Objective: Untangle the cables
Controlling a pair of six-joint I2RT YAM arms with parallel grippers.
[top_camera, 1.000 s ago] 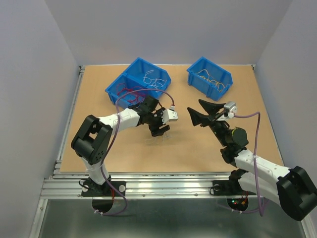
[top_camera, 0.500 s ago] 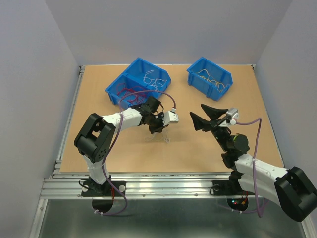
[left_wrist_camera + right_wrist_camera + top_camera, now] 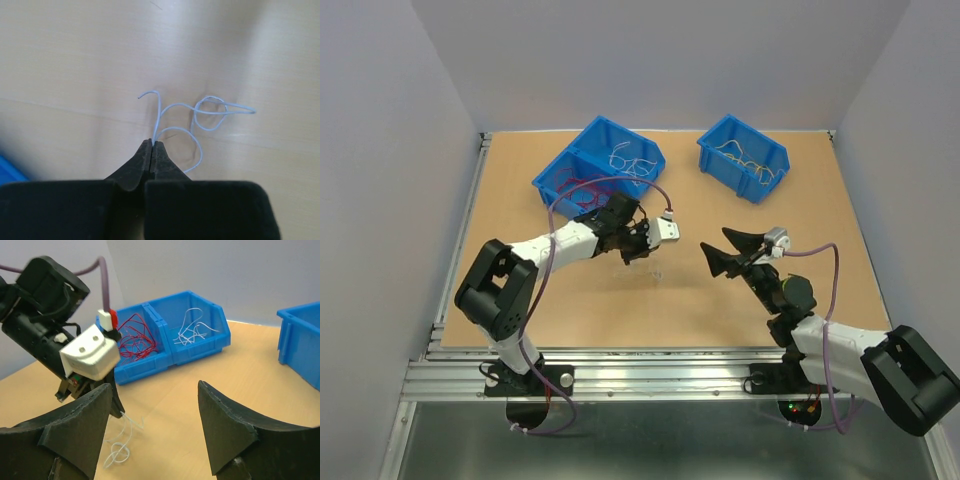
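White cable (image 3: pixel 200 112) hangs looped over the counter (image 3: pixel 75 60), pinched tight in the left pincer (image 3: pixel 151 145); at three o'clock, the right pincer (image 3: pixel 154 390) gapes wide, empty.

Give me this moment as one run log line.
left end effector: shut on white cable, loops hanging below | right end effector: open, empty | double blue bin: red cables, white cables inside

White links (image 3: pixel 555 240) between black joints (image 3: pixel 500 290); thick purple cord (image 3: pixel 105 277) entering above a white box (image 3: pixel 90 352) with two dark dots; red tab (image 3: pixel 112 318) atop that box; black wedge-shaped fingers (image 3: pixel 225 425).
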